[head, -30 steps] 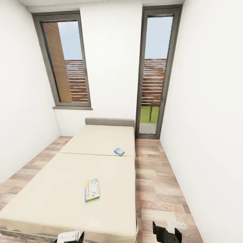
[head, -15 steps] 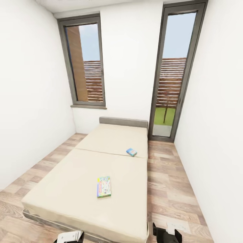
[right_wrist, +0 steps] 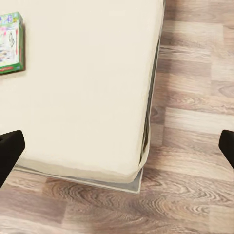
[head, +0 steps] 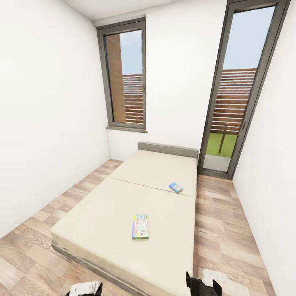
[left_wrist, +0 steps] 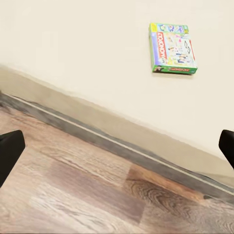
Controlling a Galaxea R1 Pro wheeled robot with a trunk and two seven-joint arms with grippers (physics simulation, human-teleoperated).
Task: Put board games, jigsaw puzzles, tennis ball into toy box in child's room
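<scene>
Nearest the robot, the left gripper [head: 84, 289] and right gripper [head: 203, 284] hang low at the foot of the bed [head: 102, 213], jaws spread wide and holding nothing, as both wrist views confirm by the dark fingertips at their far edges. Next out, lying flat on the cream mattress roughly mid-bed, is the green-edged board game [head: 140, 226]: a thin rectangular box, pale face with cartoon art and a red logo band. Judged light and rigid, with a slick printed lid; a pinch across a long edge, or sliding it to the mattress border first, looks the soundest hold, since the soft bedding may yield beneath the jaws. Farther on, near the bed's right side, rests the smaller-looking blue board game [head: 176, 187], likewise flat and probably light.
</scene>
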